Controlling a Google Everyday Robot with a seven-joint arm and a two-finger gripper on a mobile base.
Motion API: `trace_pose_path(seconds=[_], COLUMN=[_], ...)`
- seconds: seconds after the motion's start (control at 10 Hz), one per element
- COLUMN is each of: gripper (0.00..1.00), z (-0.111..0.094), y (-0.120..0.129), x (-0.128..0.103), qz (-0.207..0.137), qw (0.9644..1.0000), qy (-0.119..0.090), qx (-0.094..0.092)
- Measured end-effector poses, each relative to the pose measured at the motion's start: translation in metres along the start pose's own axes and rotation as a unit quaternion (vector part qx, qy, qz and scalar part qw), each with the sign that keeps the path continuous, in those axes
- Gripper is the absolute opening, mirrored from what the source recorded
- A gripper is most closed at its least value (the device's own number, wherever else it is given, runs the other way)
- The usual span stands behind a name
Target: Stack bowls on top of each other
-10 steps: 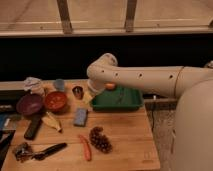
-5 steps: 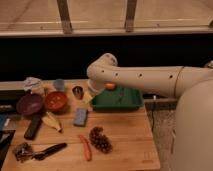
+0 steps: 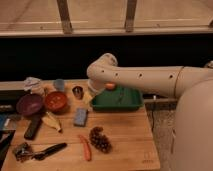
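Wooden table (image 3: 125,131) below a dark wall; purple bowl (image 3: 29,104) beside orange bowl (image 3: 55,100), left. Gripper (image 3: 91,96) by green tray (image 3: 120,106), half hidden, open or closed unclear.

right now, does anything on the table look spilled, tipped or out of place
Nothing stands out. The purple bowl and orange bowl sit upright side by side at the left of the table, not yet stacked. The gripper hangs between the cup and the tray.

Dim warm light, dark backdrop; end effector (image 3: 91,97) sits shadowed beside the tray (image 3: 121,106).
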Motion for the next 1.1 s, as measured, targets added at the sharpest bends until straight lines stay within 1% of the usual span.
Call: trace_pose_path(seconds=[0.3, 0.4, 0.8, 1.1], gripper=[0.70, 0.70, 0.70, 0.70], z=[0.002, 0.004, 0.026, 0.050], y=[0.000, 0.002, 0.012, 0.013], x=[-0.003, -0.012, -0.064, -0.082], qz=[-0.005, -0.011, -0.047, -0.061], qw=[1.0000, 0.9999, 0.9988, 0.9977], qy=[0.000, -0.001, -0.007, -0.002], qx=[0.000, -0.002, -0.012, -0.030])
